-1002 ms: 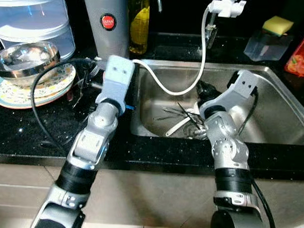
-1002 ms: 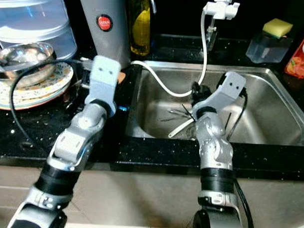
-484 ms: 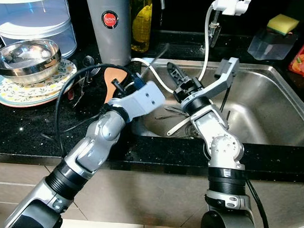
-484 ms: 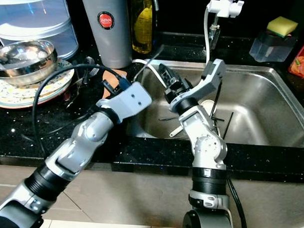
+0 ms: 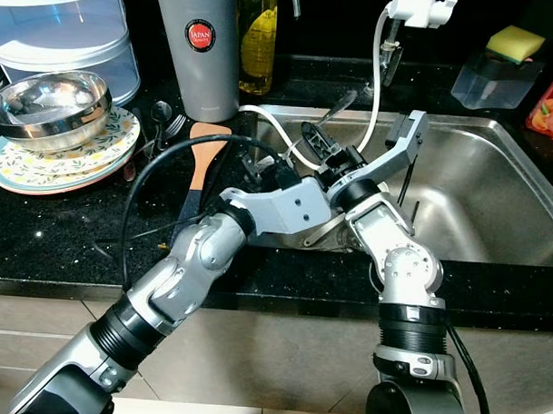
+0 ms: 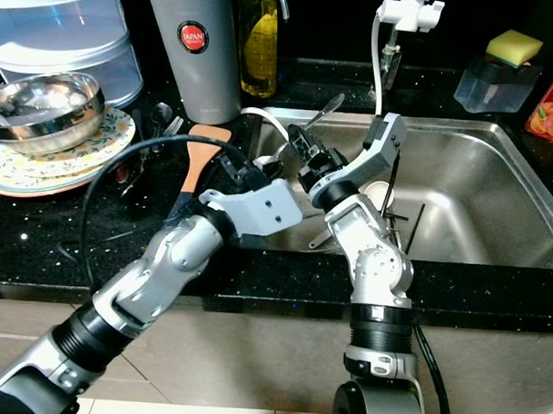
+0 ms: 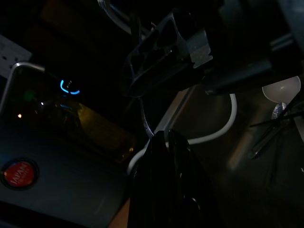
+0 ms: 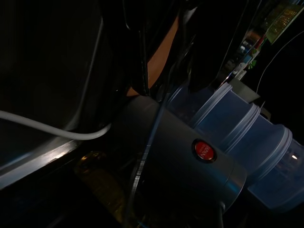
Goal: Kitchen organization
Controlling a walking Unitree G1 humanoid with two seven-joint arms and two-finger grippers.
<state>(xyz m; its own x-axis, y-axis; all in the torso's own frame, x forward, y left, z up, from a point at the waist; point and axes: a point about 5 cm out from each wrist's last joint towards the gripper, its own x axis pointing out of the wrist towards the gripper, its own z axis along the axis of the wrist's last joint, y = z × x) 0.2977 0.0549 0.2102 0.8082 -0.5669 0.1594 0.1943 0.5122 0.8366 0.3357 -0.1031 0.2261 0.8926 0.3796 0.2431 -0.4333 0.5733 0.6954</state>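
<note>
Left eye view: sink [image 5: 495, 192] holds utensils [image 5: 335, 225]; left fingers grip a spoon [image 5: 333, 107]; right fingers open around it.

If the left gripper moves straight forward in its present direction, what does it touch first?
Most likely the right gripper, which sits directly ahead of the left gripper above the sink's left edge; depth is unclear, so it might slip past toward the white hose.

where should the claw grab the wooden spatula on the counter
Grip the wooden spatula at its narrow handle, coming from above. It lies flat on the black counter, broad blade toward the steel flask, with the handle running back toward the robot.
</note>
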